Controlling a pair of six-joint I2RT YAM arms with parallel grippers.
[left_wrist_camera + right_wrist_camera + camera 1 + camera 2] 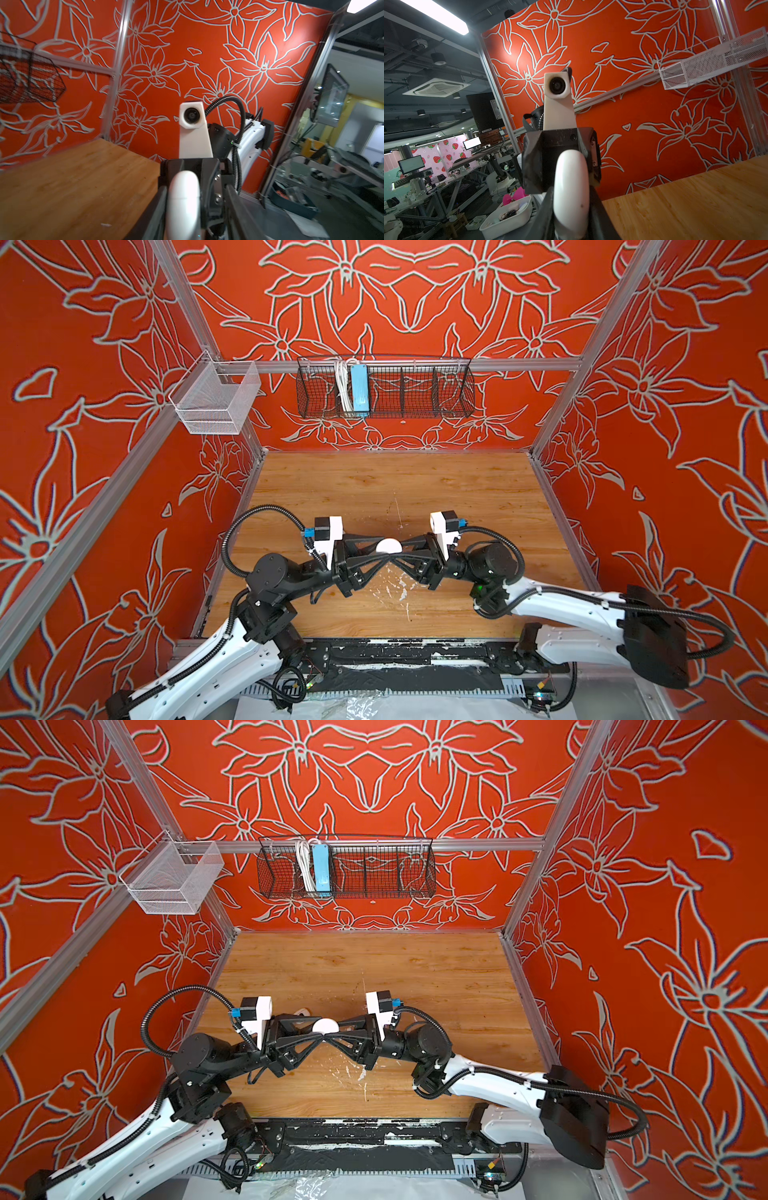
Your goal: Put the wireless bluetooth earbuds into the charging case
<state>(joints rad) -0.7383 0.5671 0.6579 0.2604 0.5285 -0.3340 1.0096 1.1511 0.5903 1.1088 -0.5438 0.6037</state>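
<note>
Toward 6 o'clock on the wooden table (457, 489), the closed charging case (388, 546) hangs between both grippers, probably for a handover. The right gripper (402, 551) pinches it; the left gripper (380, 551) has its jaws slightly spread around it. No earbuds are clearly visible; a white speck (305, 1012) at its 11 o'clock is uncertain. At 12 o'clock, the black wire basket (415, 400) holds a white cable (343, 385) and a blue power strip (359, 390). The white mesh basket (208, 406) at 10 o'clock shows nothing.

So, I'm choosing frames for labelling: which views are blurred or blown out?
Left wrist view: motion smear across the black wire basket and light-brown wooden tabletop; the glossy white rounded charging case is soft, too near the lens. Right wrist view: sharp background, ceiling strip light clipped white. Both top views: crisp, evenly lit.
</note>
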